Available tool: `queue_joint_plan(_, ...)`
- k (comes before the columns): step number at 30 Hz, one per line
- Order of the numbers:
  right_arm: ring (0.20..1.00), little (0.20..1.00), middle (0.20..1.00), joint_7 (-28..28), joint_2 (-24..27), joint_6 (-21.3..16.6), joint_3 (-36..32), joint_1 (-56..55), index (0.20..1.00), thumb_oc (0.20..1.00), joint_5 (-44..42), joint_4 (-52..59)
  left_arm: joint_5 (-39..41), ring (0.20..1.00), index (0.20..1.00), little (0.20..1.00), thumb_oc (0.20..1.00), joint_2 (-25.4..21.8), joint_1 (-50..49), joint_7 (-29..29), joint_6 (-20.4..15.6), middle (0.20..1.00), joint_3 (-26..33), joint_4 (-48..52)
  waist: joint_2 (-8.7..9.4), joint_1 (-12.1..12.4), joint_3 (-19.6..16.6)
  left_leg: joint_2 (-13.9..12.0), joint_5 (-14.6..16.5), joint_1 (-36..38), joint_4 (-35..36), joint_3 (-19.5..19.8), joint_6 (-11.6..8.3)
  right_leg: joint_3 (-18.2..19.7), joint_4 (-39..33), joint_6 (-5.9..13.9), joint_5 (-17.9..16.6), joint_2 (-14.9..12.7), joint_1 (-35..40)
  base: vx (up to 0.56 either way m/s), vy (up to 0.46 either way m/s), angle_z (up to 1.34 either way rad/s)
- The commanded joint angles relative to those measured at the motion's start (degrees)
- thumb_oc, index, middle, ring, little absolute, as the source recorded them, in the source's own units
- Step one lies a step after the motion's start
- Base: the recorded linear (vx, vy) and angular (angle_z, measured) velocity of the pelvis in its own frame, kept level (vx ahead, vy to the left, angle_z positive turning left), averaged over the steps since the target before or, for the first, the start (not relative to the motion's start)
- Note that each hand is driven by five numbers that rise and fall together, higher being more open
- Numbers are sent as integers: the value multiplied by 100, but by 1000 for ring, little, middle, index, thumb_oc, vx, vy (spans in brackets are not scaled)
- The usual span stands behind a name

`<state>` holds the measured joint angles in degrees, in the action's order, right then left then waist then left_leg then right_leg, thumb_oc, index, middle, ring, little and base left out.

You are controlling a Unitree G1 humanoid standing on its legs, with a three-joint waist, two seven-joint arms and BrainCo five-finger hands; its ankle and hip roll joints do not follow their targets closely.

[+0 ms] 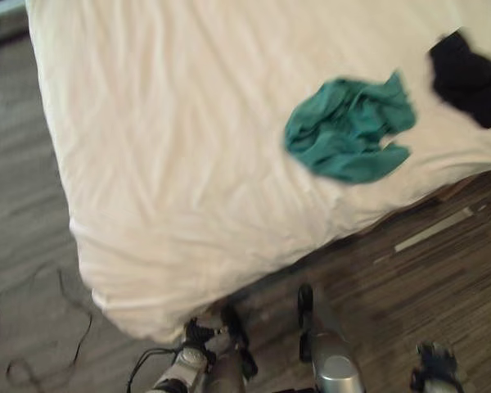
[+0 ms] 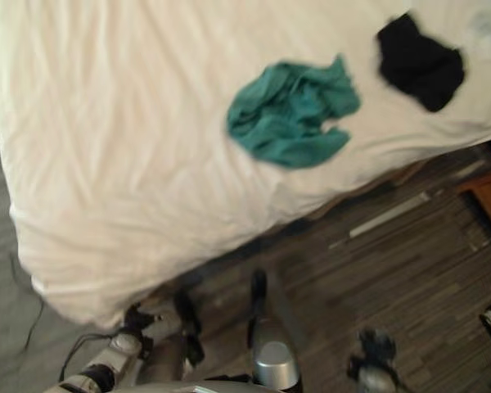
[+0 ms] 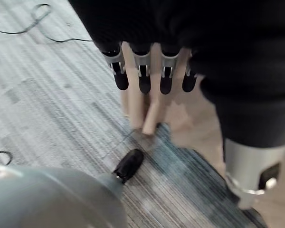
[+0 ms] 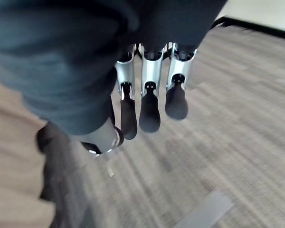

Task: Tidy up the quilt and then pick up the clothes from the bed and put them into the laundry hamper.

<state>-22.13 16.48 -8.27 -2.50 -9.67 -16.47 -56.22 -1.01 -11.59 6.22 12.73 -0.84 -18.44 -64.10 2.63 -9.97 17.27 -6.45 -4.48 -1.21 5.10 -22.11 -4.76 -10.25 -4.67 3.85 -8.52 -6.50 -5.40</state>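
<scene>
Right eye view: takes in a brown wooden piece [image 2: 489,203] past the bed's right end, out of the left eye's frame. Left wrist view: left hand [image 3: 141,71] with fingers straight and relaxed, holding nothing, over grey plank floor [image 3: 47,109]. Right wrist view: right hand [image 4: 149,90] likewise slack and empty above the floor. White quilt [image 1: 172,164] smooth, lightly creased, draped over the bed's near corner. Teal garment [image 1: 348,129] crumpled near the front edge; black garment [image 1: 468,78] bunched just beyond, toward the right end.
</scene>
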Motion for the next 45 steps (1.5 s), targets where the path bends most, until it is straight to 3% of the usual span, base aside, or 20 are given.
queue_joint_plan(1, 1000, 1000, 1000, 168, -89, 56, 235, 630, 1000, 1000, -30, -130, -308, 1000, 1000, 1000, 1000, -58, 133, -70, 15, 1000, -187, -235, -176, 22, -164, -82, 508, 191, -29, 58, 38, -116, 790, 529, 699, -366, -323, 148, 9, -33)
queue_joint_plan(2, 1000, 1000, 1000, 223, -98, 192, 401, 785, 1000, 1000, 129, -503, -319, 1000, 1000, 1000, 1000, -20, 68, -87, 9, 1000, -239, -210, -226, 85, -203, -197, 653, 501, -13, -303, -42, -655, 961, 614, 695, -426, -335, 184, -67, -56)
queue_joint_plan(3, 1000, 1000, 1000, 287, -139, 345, 647, 928, 1000, 1000, 449, -770, -426, 1000, 1000, 1000, 1000, -12, 16, -132, 38, 1000, -309, -194, -261, 256, -260, -309, 619, 752, -22, -813, -88, -2004, 1384, 560, 557, -701, -377, 143, -68, -66)
queue_joint_plan(5, 1000, 1000, 1000, 312, -158, 372, 739, 918, 1000, 1000, 579, -799, -530, 1000, 1000, 1000, 1000, -44, -34, -141, 36, 1000, -319, -177, -264, 283, -314, -345, 610, 806, -50, -906, -91, -2266, 1436, 468, 693, -697, -314, 75, -129, -208)
queue_joint_plan(8, 1000, 1000, 1000, 496, -204, 485, 1132, 812, 1000, 1000, 861, -1088, -764, 1000, 1000, 1000, 1000, 6, -83, -255, -1, 1000, -386, -340, -158, 249, -556, -681, 672, 856, -801, -1169, -221, -1918, 903, 203, 1003, -214, -92, 304, -311, -135)
queue_joint_plan(11, 1000, 1000, 1000, 521, -160, 530, 1400, 850, 1000, 1000, 1137, -1195, -781, 1000, 1000, 1000, 1000, 14, -61, -228, -26, 1000, -442, -277, -48, 398, -445, -1168, 168, 577, -2367, -857, -367, -1577, 610, -83, 1158, 196, 273, 214, -287, -152)
queue_joint_plan(13, 1000, 1000, 1000, 625, -77, 571, 1788, 1066, 1000, 1000, 1363, -1099, -233, 1000, 1000, 1000, 1000, 89, -16, -213, -88, 1000, -281, -232, 198, 851, -271, -614, 341, -565, -3902, 829, 40, -748, 143, -284, 1122, 503, 612, 222, -127, -192)
queue_joint_plan(14, 1000, 1000, 1000, 601, -86, 550, 1965, 1199, 1000, 1000, 1503, -964, 390, 1000, 1000, 1000, 1000, 229, 118, -231, -211, 1000, -49, -96, 347, 1106, -205, 43, 606, -1093, -3868, 1513, 262, -215, 58, -141, 1014, 420, 649, 136, 57, -220)
queue_joint_plan(18, 1000, 1000, 1000, 605, -127, 523, 2093, 1259, 1000, 1000, 1510, -959, 391, 1000, 1000, 1000, 1000, 377, 314, -182, -212, 1000, -102, -134, 322, 1277, -271, 269, 737, -1179, -2360, 1882, 307, 394, -33, 55, 1054, 409, 706, 258, 133, -205)
queue_joint_plan(20, 1000, 1000, 1000, 581, -121, 500, 2117, 1263, 1000, 1000, 1512, -988, 243, 1000, 1000, 1000, 1000, 477, 424, -95, -184, 1000, -186, -295, 138, 1339, -305, 348, 82, -1142, -913, 1991, 142, 817, -33, 54, 1183, 622, 891, 472, 224, -159)
queue_joint_plan(23, 1000, 1000, 1000, 583, -162, 501, 2115, 1212, 1000, 1000, 1504, -998, 141, 1000, 1000, 1000, 1000, 453, 427, -70, -101, 1000, -154, -454, 136, 1384, -322, 416, 20, -1052, -631, 1716, 218, 970, -1, 0, 1390, 669, 1264, 389, 148, -85)
queue_joint_plan(26, 1000, 1000, 1000, 643, -243, 534, 2095, 1132, 1000, 1000, 1581, -1128, 44, 1000, 1000, 1000, 1000, 320, 332, -106, -31, 1000, -122, -556, 229, 1466, -382, 674, 285, -803, -754, 1754, 482, 842, 1503, 286, 1481, 674, 1048, 542, 139, -40)
queue_joint_plan(28, 1000, 1000, 1000, 666, -267, 566, 2043, 1226, 1000, 1000, 1594, -1076, 1, 1000, 1000, 1000, 1000, 253, 376, -79, 15, 1000, -135, -531, 151, 1271, -180, 676, 446, -481, -759, 1637, 588, 633, 3122, 914, 600, 399, 176, 229, 79, -54)
queue_joint_plan(31, 1000, 1000, 1000, 634, -292, 557, 1983, 1306, 1000, 1000, 1530, -975, -95, 1000, 1000, 1000, 1000, 129, 478, -38, 48, 1000, -236, -540, -89, 1076, -17, 541, 449, -115, -509, 1611, 609, 417, 4170, 885, 402, 283, -608, 218, 104, -34)
queue_joint_plan(34, 1000, 1000, 1000, 639, -360, 425, 1890, 1319, 1000, 1000, 1267, -698, -267, 1000, 1000, 1000, 1000, 70, 501, -79, 10, 1000, -219, -743, -213, 747, -8, 606, 769, 637, -123, 1611, 495, -144, 2594, 532, 801, 46, -1016, 670, -26, 23)
queue_joint_plan(40, 1000, 1000, 1000, 710, -345, 490, 1775, 1341, 1000, 1000, 1289, -601, -426, 1000, 1000, 1000, 1000, -47, 371, -181, -16, 1000, 73, -859, -271, 589, -220, 537, 1588, 1640, -35, 1484, 209, -883, 363, 663, 356, -254, -1039, 592, -121, 20)
queue_joint_plan(42, 1000, 1000, 1000, 794, -303, 484, 1826, 1269, 1000, 1000, 1340, -702, -461, 1000, 1000, 1000, 1000, -26, 240, -142, -27, 1000, 130, -916, -323, 531, -293, 411, 1441, 1645, -820, 1491, 66, -843, 450, 494, 207, -172, -860, 569, -171, -1)
queue_joint_plan(43, 1000, 1000, 1000, 821, -271, 474, 1844, 1242, 1000, 1000, 1357, -807, -269, 1000, 1000, 1000, 1000, -2, 168, -121, -39, 1000, 302, -858, -287, 620, -257, 107, 573, 1031, -2820, 1405, -202, -894, 392, 247, 251, 1, -459, 329, -193, 2)
queue_joint_plan(44, 1000, 1000, 1000, 821, -271, 474, 1843, 1243, 1000, 1000, 1357, -807, -269, 1000, 1000, 1000, 1000, -2, 168, -121, -39, 1000, 302, -857, -297, 612, -266, 94, 589, 1003, -2852, 1416, -206, -906, 389, 243, 250, 10, -467, 534, -336, 10)
queue_joint_plan(45, 1000, 1000, 1000, 785, -160, 450, 1900, 1327, 1000, 1000, 1369, -791, 12, 1000, 1000, 1000, 1000, -12, 160, -2, -61, 1000, 322, -614, -102, 849, -61, 164, 189, -24, -4719, 1689, -91, -819, 264, -40, 378, 78, -91, 205, -145, 4)
